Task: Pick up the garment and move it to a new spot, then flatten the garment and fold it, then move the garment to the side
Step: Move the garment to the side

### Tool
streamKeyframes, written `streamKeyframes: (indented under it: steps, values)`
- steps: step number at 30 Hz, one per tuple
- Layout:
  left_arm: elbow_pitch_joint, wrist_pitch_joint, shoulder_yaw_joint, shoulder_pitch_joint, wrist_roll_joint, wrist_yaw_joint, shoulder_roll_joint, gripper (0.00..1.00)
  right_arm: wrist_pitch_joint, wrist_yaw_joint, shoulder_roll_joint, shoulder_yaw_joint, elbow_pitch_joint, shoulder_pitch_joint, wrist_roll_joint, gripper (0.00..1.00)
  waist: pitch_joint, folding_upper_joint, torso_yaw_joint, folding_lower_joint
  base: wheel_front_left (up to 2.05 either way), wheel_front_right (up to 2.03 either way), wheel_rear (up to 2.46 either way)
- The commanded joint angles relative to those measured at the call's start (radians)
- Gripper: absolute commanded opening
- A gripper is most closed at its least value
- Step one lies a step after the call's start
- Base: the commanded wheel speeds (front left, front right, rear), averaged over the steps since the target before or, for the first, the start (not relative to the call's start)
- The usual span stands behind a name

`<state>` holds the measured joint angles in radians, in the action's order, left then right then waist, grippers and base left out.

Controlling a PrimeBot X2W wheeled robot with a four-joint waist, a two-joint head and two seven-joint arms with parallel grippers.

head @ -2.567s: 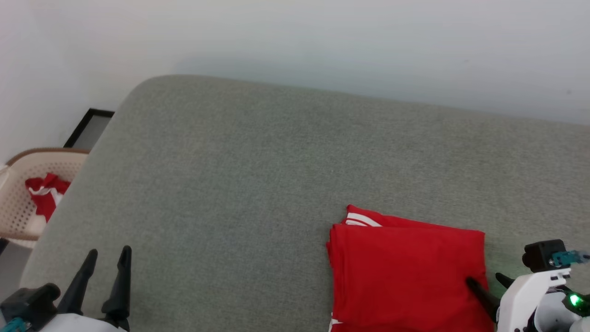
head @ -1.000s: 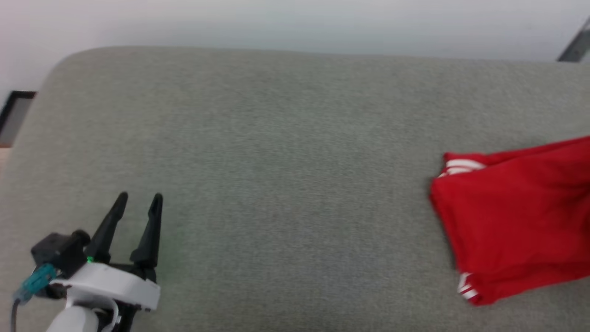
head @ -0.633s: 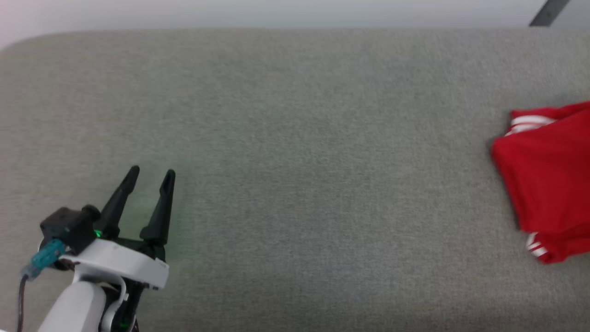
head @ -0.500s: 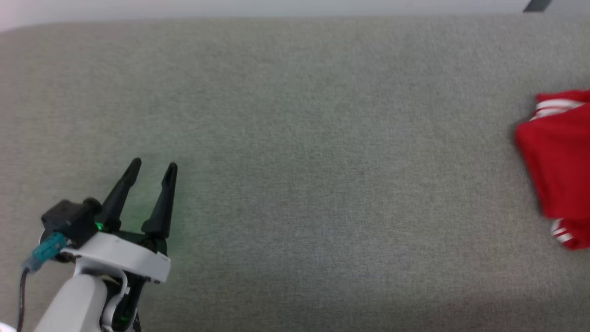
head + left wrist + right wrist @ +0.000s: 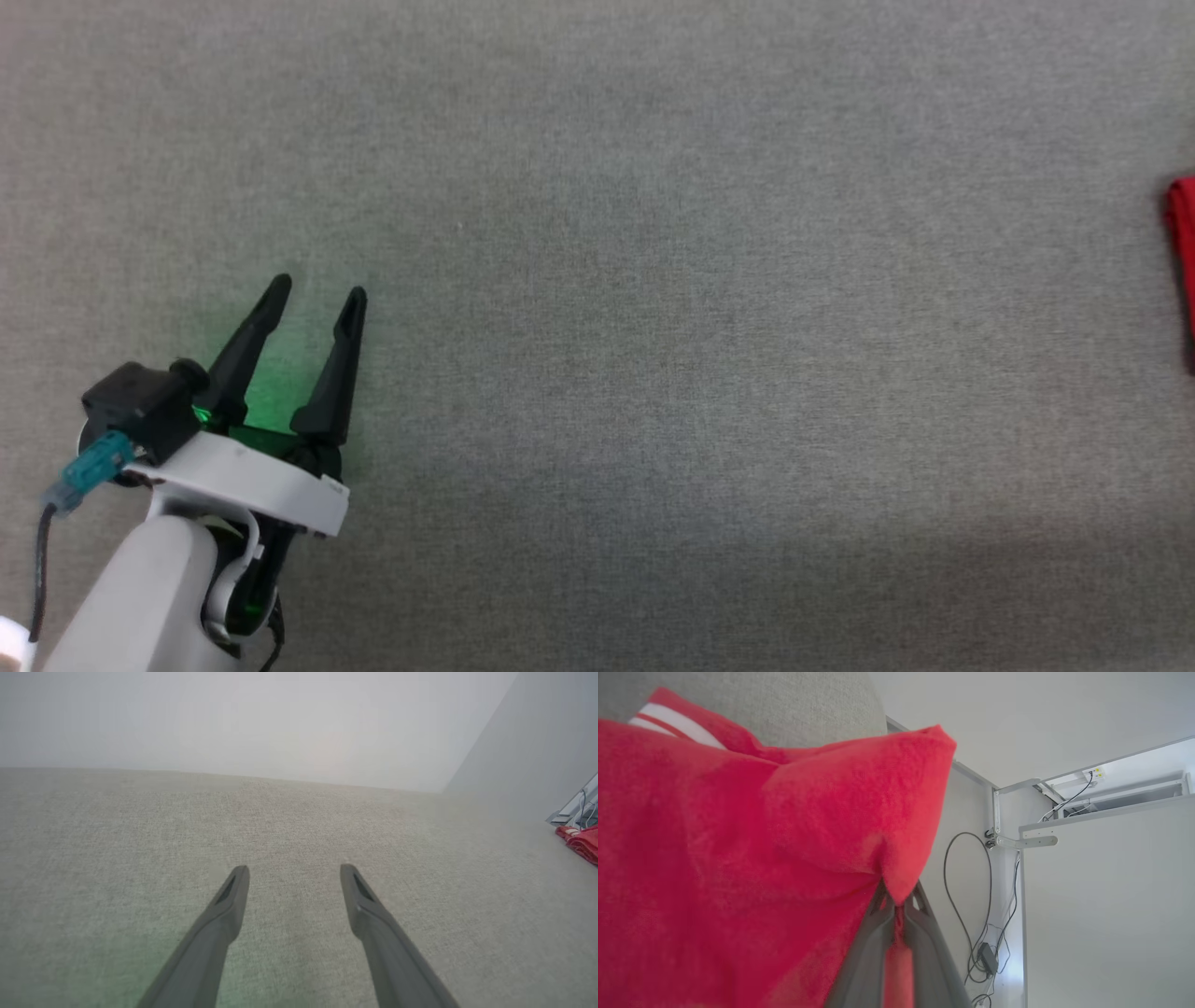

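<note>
Soft even light, green glow by the left gripper (wrist views hazy).

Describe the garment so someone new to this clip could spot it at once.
Find the broad grey upholstered surface. Toward its right side, the right gripper pinches a draped cloth: the garment. It is bright red with white striped trim, unlike the grey fabric around it.

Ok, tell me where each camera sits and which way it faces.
Head view: from the head, down onto the grey woven fabric surface; open left gripper lower left, red jersey garment at right edge.
Left wrist view: along that open gripper, across the surface toward a pale wall.
Right wrist view: along the right gripper, shut on the garment; white wall panel beyond.
Shared: head and left wrist views both show left gripper and garment.
</note>
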<state>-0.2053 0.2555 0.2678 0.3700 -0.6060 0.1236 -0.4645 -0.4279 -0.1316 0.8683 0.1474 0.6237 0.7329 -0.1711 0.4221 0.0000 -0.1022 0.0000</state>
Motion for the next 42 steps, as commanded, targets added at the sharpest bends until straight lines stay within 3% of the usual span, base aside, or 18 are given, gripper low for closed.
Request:
streamKeyframes:
  steps: [1, 8, 18, 23, 25, 29, 31, 33, 42]
  values:
    - [0.000, 0.004, 0.004, 0.015, -0.004, 0.004, -0.003, 1.00, 0.021, 0.002, -0.023, -0.012, 0.042, 0.022, 0.012, 0.00, 0.020, 0.0000, 0.011, 0.0000, 0.00, 0.00, 0.00]
    - [-0.006, 0.005, 0.011, 0.031, -0.008, 0.005, -0.009, 1.00, 0.105, 0.002, -0.109, -0.060, 0.190, 0.074, 0.083, 0.00, 0.046, 0.0000, 0.029, 0.0000, 0.00, 0.00, 0.00]
    - [-0.010, 0.006, 0.003, 0.016, -0.016, 0.006, -0.020, 1.00, 0.161, 0.002, -0.186, -0.124, 0.299, 0.133, 0.178, 0.00, 0.048, 0.0000, 0.023, 0.0000, 0.00, 0.00, 0.00]
    - [-0.014, 0.006, 0.006, 0.010, -0.011, 0.004, -0.024, 1.00, 0.181, 0.002, -0.213, -0.147, 0.327, 0.160, 0.226, 0.20, 0.029, 0.0000, 0.002, 0.0000, 0.00, 0.00, 0.00]
    - [-0.017, 0.006, 0.007, 0.009, -0.010, 0.003, -0.025, 1.00, 0.187, 0.002, -0.224, -0.157, 0.337, 0.171, 0.241, 0.20, 0.018, 0.0000, -0.008, 0.0000, 0.00, 0.00, 0.00]
    - [-0.024, 0.004, 0.013, 0.004, -0.012, 0.003, -0.027, 1.00, 0.206, 0.002, -0.244, -0.165, 0.349, 0.180, 0.274, 0.45, -0.012, 0.0000, -0.021, 0.0000, 0.00, 0.00, 0.00]
    - [-0.027, 0.004, 0.016, -0.002, -0.018, 0.004, -0.024, 1.00, 0.212, 0.002, -0.251, -0.166, 0.354, 0.176, 0.285, 0.80, -0.031, 0.0000, -0.025, 0.0000, 0.00, 0.00, 0.00]
    - [-0.031, 0.004, 0.019, -0.010, -0.019, 0.004, -0.025, 1.00, 0.220, 0.002, -0.256, -0.171, 0.359, 0.167, 0.293, 0.98, -0.054, 0.0000, -0.024, 0.0000, 0.00, 0.00, 0.00]
    - [-0.040, 0.004, 0.020, -0.075, -0.030, -0.013, -0.027, 1.00, 0.271, 0.002, -0.294, -0.184, 0.350, 0.115, 0.299, 1.00, -0.181, 0.0000, 0.006, 0.0000, 0.00, 0.00, 0.00]
